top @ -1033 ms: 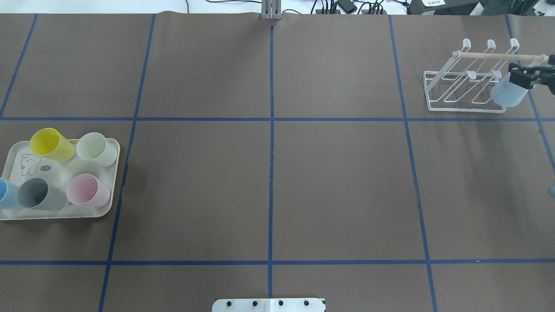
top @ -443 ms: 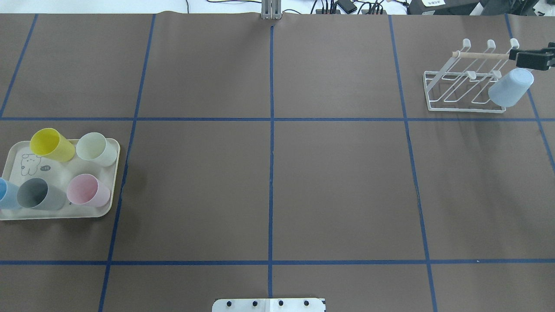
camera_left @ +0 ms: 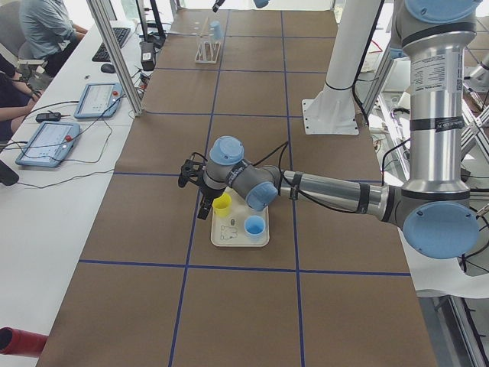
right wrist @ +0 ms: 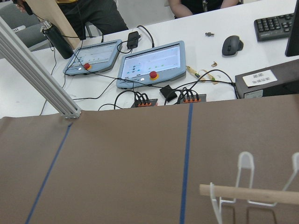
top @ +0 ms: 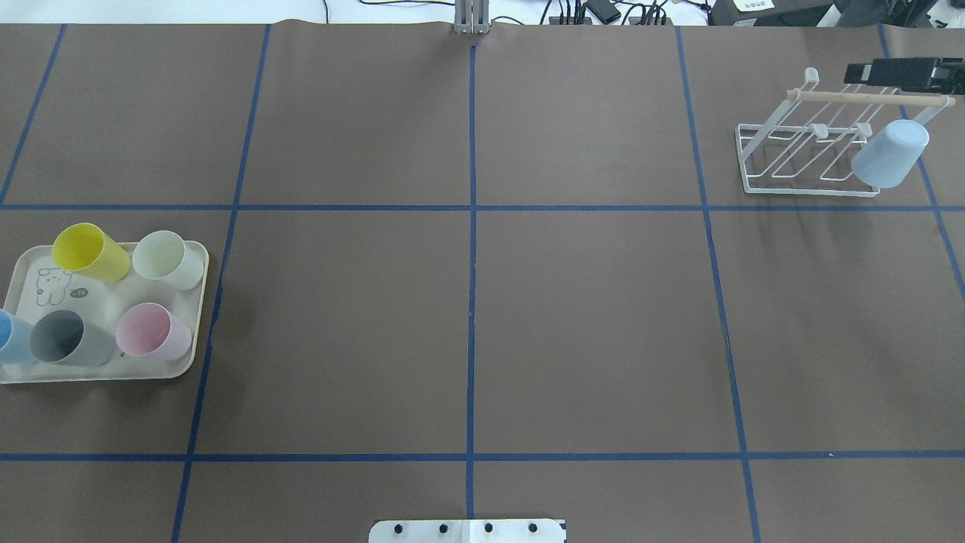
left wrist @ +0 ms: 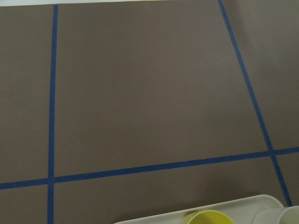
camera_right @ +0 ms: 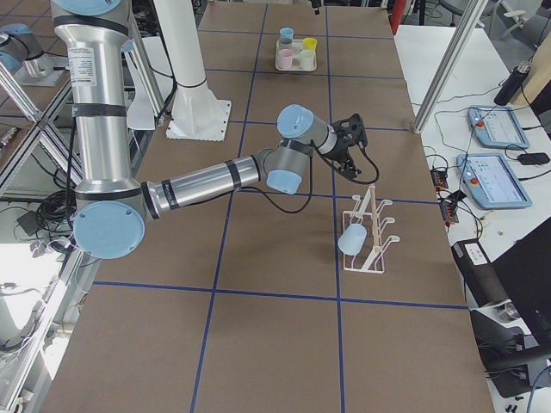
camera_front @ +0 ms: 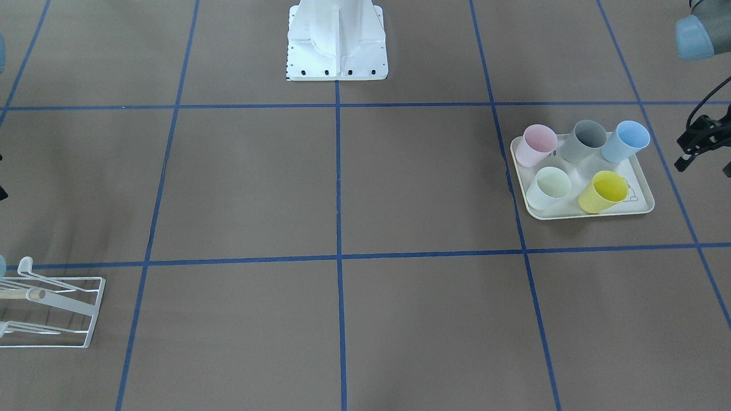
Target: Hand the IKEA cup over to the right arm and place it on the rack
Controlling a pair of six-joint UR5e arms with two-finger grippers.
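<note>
The cup (top: 889, 154), pale blue, hangs tilted and base-up on a prong of the rack (top: 820, 130), at the rack's end nearest the bench's right edge. The rack stands in the far right part of the bench (top: 588, 317), close to the far edge, with its dowel (top: 837, 96) running along the top. The right claw (top: 859, 73) hovers just past the dowel on the far side, apart from the cup and gripping nothing. It stands wide open.

Past the far edge lie two touch panels (right wrist: 152, 63) among cables, with people (right wrist: 93, 14) seated behind. A metal post (top: 471, 16) rises at the middle of that edge, and the robot's pedestal (camera_front: 337, 40) stands at the middle of the near edge.

Between rack and tray (camera_front: 639, 200) stretches the broad middle of the bench, brown cover crossed by blue tape lines.

The tray sits well in from the left edge, midway along. It holds five cups: yellow (camera_front: 604, 191), pale green (camera_front: 549, 187), pink (camera_front: 537, 144), grey (camera_front: 585, 140) and blue (camera_front: 627, 141). The left claw (camera_front: 703, 165) hovers by the tray's corner nearest the yellow one, fingers spread wide, holding nothing.

That makes six cups, one rack and one tray.
</note>
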